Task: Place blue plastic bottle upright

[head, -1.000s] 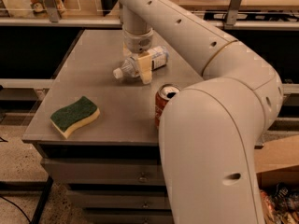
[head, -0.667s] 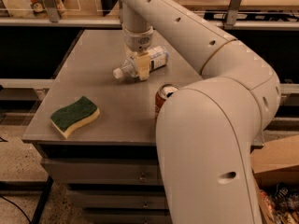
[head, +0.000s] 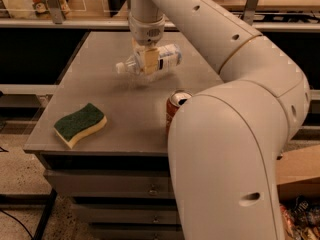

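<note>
blue plastic bottle (head: 167,57): horizontal, cap pointing left, over the far half of the table (head: 100,79)
gripper (head: 148,61): clamped across the blue plastic bottle's middle
red can (head: 175,104): upright, front right
sponge (head: 80,124): front left

One view; high by arm (head: 235,149), looking down at table (head: 95,89); gripper (head: 148,62) upper-centre.
</note>
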Controlling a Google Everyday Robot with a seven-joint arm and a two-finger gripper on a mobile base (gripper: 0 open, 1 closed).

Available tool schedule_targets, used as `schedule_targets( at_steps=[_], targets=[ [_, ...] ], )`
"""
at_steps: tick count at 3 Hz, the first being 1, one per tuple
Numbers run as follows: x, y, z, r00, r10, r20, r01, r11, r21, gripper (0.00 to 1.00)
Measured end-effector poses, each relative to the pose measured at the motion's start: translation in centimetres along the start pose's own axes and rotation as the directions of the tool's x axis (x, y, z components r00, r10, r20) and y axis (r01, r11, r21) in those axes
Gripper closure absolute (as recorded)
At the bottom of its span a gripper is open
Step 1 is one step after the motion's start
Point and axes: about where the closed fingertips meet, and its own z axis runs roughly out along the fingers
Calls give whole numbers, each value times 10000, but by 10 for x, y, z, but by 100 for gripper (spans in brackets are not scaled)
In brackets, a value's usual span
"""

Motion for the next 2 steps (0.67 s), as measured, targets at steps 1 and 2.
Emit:
schedule_targets(
  at_steps=[1,2],
  targets=[
    [-1,-2,-36,9974,632,359,-648,9969,453,100],
    [0,-9,-74,9810,1366,1374,-1518,9826,1070,100]
  ],
)
